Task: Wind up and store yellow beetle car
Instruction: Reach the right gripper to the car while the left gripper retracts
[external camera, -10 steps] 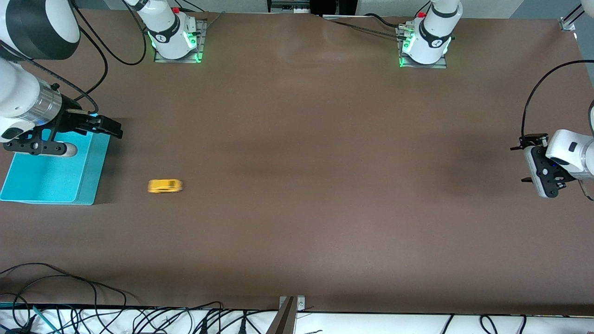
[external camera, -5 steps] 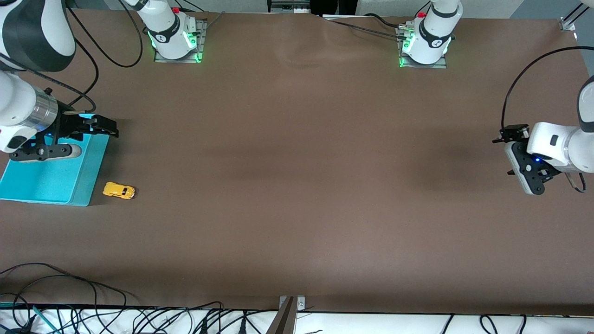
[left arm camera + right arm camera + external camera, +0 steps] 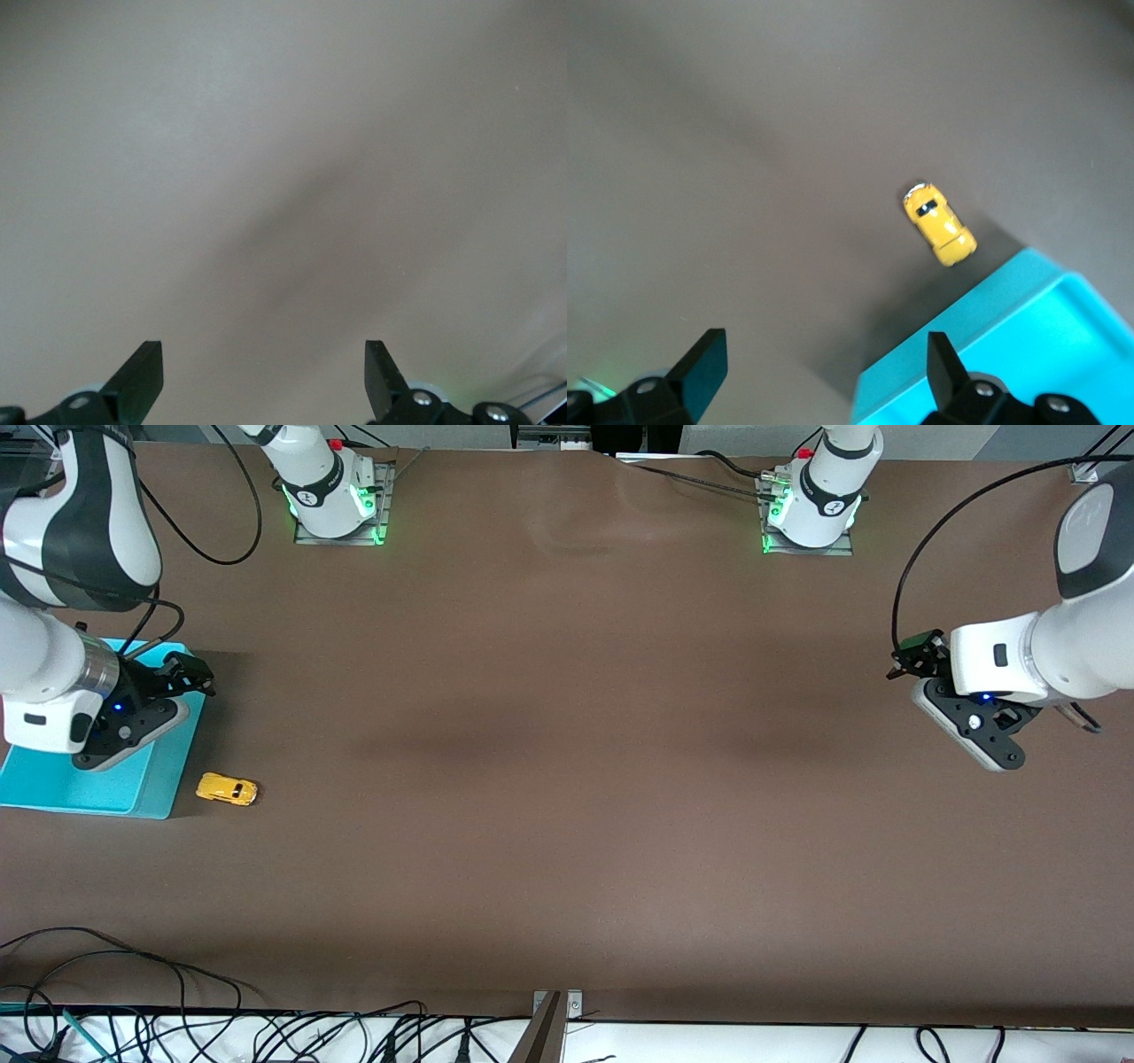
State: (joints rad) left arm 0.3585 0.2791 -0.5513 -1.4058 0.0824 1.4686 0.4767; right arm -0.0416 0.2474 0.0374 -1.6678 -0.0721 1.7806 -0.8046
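Observation:
The yellow beetle car (image 3: 227, 789) stands on the brown table, just beside the teal tray (image 3: 53, 784), at the tray's corner nearer to the front camera. It also shows in the right wrist view (image 3: 939, 224), next to the tray's rim (image 3: 1028, 345). My right gripper (image 3: 190, 673) is open and empty, up over the tray's edge that faces the table's middle. It shows open in its own view (image 3: 824, 363). My left gripper (image 3: 912, 657) is open and empty over bare table at the left arm's end. Its own view (image 3: 263, 372) shows only table.
The two arm bases (image 3: 332, 496) (image 3: 815, 505) stand along the table's edge farthest from the front camera. Loose cables (image 3: 133, 992) lie along the edge nearest to that camera.
The car rolled toward the right arm's end and stopped beside the tray. My right gripper drew back over the tray. My left gripper moved in toward the table's middle.

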